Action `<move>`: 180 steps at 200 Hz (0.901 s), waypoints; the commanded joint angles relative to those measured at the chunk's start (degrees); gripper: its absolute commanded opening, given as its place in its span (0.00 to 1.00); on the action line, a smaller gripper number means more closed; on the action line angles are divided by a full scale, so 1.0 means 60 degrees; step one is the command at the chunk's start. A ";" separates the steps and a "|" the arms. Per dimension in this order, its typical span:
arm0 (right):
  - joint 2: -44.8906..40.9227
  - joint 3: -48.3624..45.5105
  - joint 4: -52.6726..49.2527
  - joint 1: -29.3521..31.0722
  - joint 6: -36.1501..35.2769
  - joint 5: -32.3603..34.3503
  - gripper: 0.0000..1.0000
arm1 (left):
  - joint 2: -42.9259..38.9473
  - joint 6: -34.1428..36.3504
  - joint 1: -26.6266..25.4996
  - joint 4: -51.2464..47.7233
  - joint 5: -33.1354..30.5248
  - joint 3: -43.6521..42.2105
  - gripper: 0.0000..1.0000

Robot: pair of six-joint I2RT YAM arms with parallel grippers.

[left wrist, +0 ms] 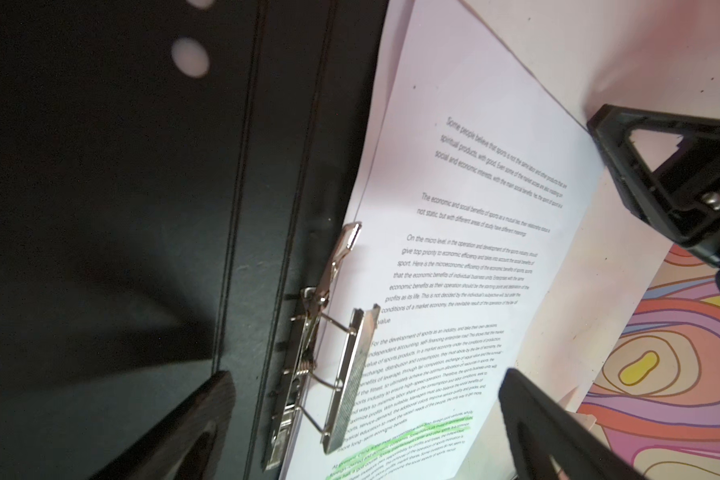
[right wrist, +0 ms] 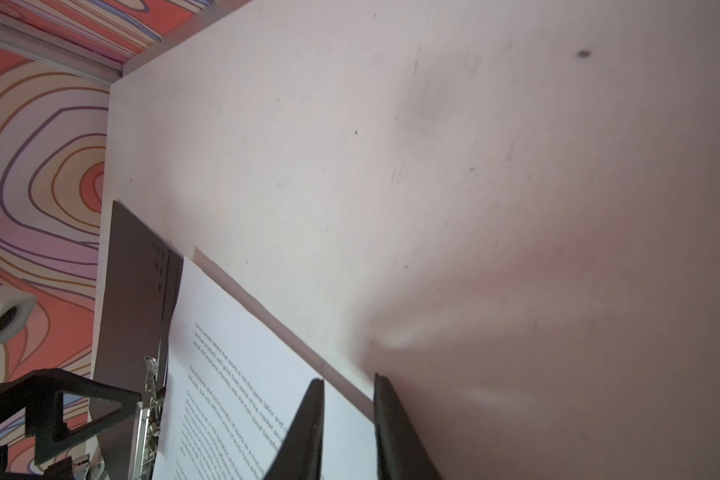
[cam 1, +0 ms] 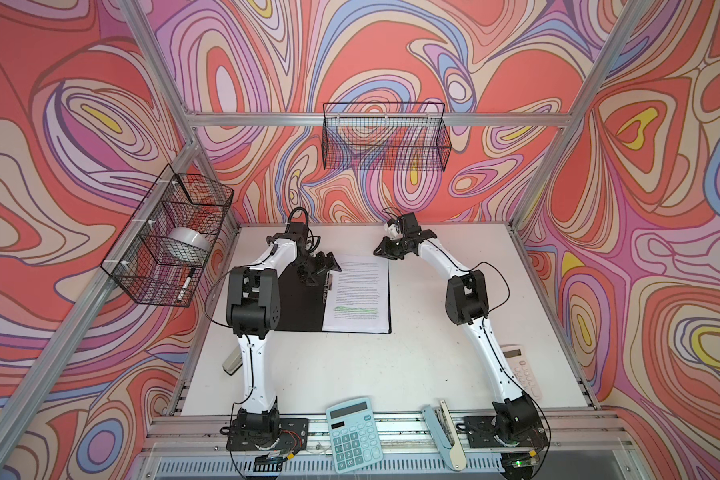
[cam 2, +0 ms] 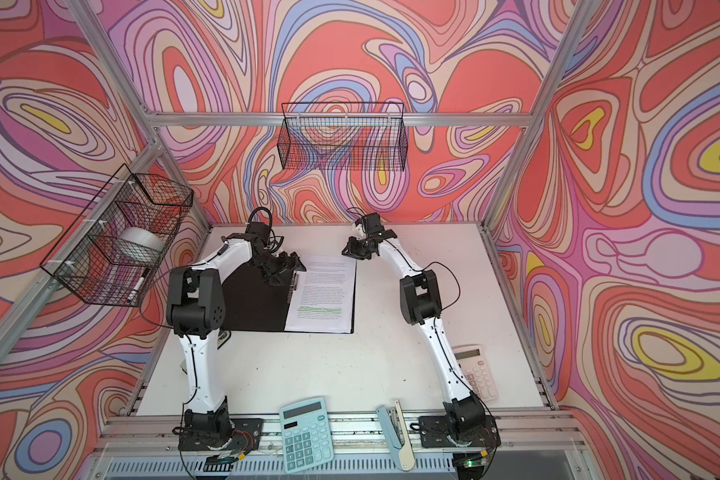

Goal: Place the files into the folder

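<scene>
Bench (cam 1: 433, 365): white, walled by swirl-patterned panels; the folder (cam 1: 300, 307) lies open on it, black inside up.
Files (cam 1: 358, 291): flat on the folder's right half, with the near-spine edge just under the raised bar of the metal clip (left wrist: 341, 361).
Left end effector (cam 1: 319, 268): spread wide above the clip, holding nothing.
Right end effector (cam 1: 385, 249): narrow, with a slim gap between the fingers, at the files' far right corner; no grip visible.
Risk, clip: likely to snap down on skewed sheets if the lever is pushed off-centre.
Risk, sheets: unclamped, so a nudge at the corner could slide or buckle them.
</scene>
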 commanded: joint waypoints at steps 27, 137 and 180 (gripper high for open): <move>0.0204 0.0096 -0.0717 0.0113 -0.0609 -0.0057 0.20 | 0.0201 -0.0032 -0.0061 -0.0011 0.0054 0.0123 1.00; -0.0860 -0.0512 0.0333 0.0150 -0.0493 0.0302 0.28 | 0.0370 0.1025 -0.0098 0.0626 -0.0156 0.0991 1.00; -0.2591 -0.1419 0.0461 0.0150 -0.0328 0.0776 0.29 | 0.1591 0.1580 -0.0135 -0.0170 -0.0338 0.3072 1.00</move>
